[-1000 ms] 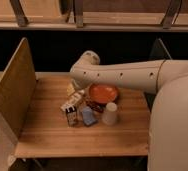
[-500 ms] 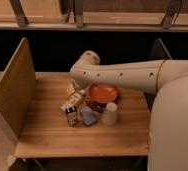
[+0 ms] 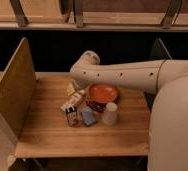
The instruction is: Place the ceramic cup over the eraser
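Note:
The ceramic cup (image 3: 109,113), off-white and tapered with its narrow end up, stands on the wooden table (image 3: 47,132) just in front of the orange plate (image 3: 103,93). The eraser (image 3: 71,116), white at one end and dark brownish at the other, stands to the cup's left, with a flat light-blue piece (image 3: 88,117) between them. My arm reaches in from the right. My gripper (image 3: 73,89) hangs below the wrist at the left of the plate, above the longer white bottle-like item (image 3: 73,101), behind the eraser and apart from the cup.
A wooden side panel (image 3: 12,90) rises along the table's left edge. A dark panel (image 3: 158,51) stands at the back right. A dark gap and a wooden rail run behind the table. My arm's large white body (image 3: 174,125) fills the right side.

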Action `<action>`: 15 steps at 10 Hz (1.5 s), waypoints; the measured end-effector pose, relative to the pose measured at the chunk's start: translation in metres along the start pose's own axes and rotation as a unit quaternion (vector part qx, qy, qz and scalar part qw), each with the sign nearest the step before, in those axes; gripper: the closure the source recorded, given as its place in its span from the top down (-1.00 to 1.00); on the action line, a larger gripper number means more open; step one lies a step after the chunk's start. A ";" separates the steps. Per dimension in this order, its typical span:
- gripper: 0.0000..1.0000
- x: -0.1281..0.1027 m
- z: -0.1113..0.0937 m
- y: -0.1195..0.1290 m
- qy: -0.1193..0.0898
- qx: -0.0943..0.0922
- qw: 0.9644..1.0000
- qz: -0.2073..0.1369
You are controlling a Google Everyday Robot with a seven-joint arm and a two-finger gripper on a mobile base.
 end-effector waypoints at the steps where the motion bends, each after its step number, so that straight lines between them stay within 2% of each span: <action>1: 0.50 0.000 0.000 0.000 0.000 0.000 1.000 0.000; 7: 0.50 0.000 0.000 0.000 -0.001 0.000 1.000 0.000; 9: 0.50 0.000 -0.001 -0.006 0.010 0.009 1.000 -0.009; 10: 0.50 0.004 -0.003 -0.017 0.027 0.023 0.999 -0.013; 12: 0.50 0.026 -0.012 -0.062 0.080 0.063 0.995 0.006; 13: 0.50 0.039 -0.014 -0.081 0.104 0.073 0.992 0.028; 14: 0.50 0.056 -0.016 -0.098 0.130 0.082 0.986 0.058; 15: 0.50 0.066 -0.017 -0.108 0.145 0.087 0.982 0.078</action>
